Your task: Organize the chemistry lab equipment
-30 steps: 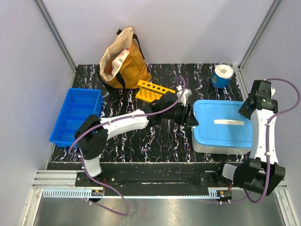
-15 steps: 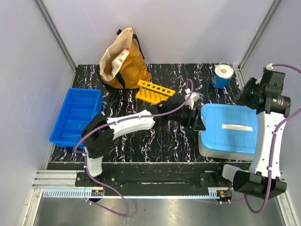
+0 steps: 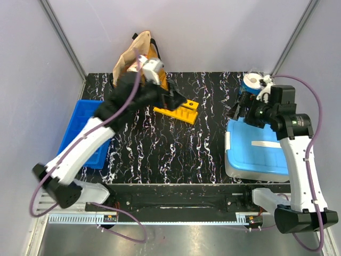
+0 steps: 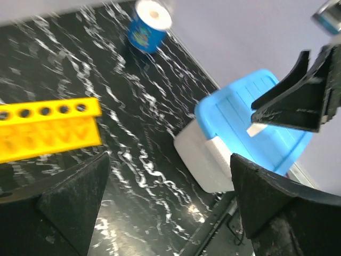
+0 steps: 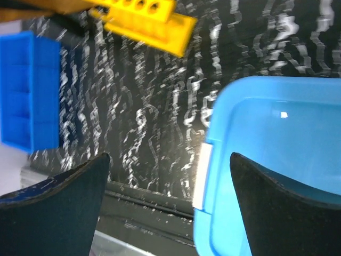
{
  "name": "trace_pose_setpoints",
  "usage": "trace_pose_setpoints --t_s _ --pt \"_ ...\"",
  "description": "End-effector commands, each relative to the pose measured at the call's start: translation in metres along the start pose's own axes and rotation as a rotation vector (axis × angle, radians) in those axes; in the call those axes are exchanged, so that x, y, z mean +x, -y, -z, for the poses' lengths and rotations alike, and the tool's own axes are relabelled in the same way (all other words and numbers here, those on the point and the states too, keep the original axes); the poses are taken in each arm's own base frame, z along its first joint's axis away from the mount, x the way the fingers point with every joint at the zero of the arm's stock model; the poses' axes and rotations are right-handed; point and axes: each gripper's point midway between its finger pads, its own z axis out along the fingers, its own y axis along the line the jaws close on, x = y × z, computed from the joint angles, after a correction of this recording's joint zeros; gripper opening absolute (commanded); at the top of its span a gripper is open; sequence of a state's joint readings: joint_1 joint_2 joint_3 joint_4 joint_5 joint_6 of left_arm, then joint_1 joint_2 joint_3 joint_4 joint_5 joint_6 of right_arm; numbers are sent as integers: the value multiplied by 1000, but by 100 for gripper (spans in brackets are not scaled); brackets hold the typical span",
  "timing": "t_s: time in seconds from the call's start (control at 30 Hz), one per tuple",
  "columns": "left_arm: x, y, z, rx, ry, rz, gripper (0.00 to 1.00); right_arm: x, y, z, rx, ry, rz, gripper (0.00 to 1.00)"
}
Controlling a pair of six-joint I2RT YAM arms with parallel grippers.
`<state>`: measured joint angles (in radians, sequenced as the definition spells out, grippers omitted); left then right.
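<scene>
The chemistry lab equipment is in view. My left gripper [image 3: 178, 98] hangs open and empty above the near end of a yellow rack with a row of holes [image 3: 180, 111], which shows blurred in the left wrist view [image 4: 48, 128]. That gripper [image 4: 169, 157] has only dark tabletop between its fingers. My right gripper [image 3: 238, 111] is open and empty over the far left corner of the white bin with a blue lid [image 3: 256, 152]. In the right wrist view this gripper [image 5: 169, 157] frames the lid's left edge [image 5: 266, 160] and the table.
A tan fabric bag [image 3: 128, 58] stands at the back, partly behind the left arm. A blue divided tray [image 3: 80, 128] lies at the left edge. A white paper roll in blue wrap [image 3: 251, 84] stands at the back right. Grey walls enclose the table.
The left arm has let go of the bin's left edge, lifted and swung back-left over the yellow rack. The right arm came in over the bin's far corner. Both grippers opened wider. The bin slid slightly right.
</scene>
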<state>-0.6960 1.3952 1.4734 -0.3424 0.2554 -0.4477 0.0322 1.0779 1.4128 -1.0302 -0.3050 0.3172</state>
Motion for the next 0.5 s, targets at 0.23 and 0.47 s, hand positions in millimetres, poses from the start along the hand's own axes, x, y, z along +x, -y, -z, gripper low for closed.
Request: trace_pose_setpoints --t_s 0.23,0.47 --pt "6 -27 159 -241 86 -229 99 -9 -73 27 -380 223 17 100" --pt "25 -26 193 -239 166 -189 99 1 -85 37 -482 232 11 100"
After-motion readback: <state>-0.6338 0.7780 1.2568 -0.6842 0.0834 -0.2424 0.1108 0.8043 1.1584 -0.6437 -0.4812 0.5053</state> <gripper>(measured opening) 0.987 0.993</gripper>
